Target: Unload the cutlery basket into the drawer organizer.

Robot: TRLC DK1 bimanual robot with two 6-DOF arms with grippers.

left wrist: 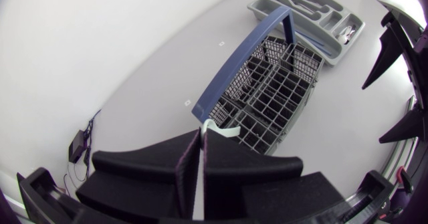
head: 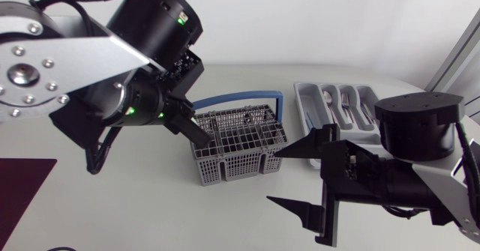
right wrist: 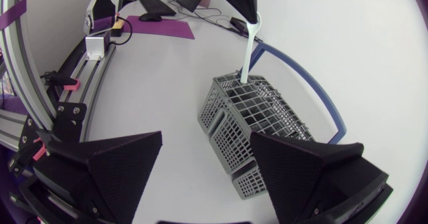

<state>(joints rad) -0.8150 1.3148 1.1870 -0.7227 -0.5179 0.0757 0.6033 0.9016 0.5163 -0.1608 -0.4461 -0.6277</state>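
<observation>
The left arm (head: 90, 64) is being held out over the bench (head: 142, 206) from the left side. Its jaws are being pressed together, clamped on a white utensil (right wrist: 249, 50). The utensil (left wrist: 217, 127) is being held upright: its upper part is being gripped from both sides, and its lower end is sitting down in the basket (head: 240, 150), in a compartment at the end nearest the left arm.

The basket, grey mesh, is standing on the bench near the middle, with its blue handle (head: 240, 97) arching along the far side. Nothing else can be seen lying in its compartments.

Just to the right and a little farther back, apart from the basket, the grey organizer (head: 298, 94) is lying flat. Forks and spoons (head: 345, 105) are being carried in its slots.

The right arm (head: 420, 131) is being held in from the right, in front of the organizer. Its jaws are being held wide apart — nothing is being gripped between them — and they are pointing at the basket's right end, just beside it.
</observation>
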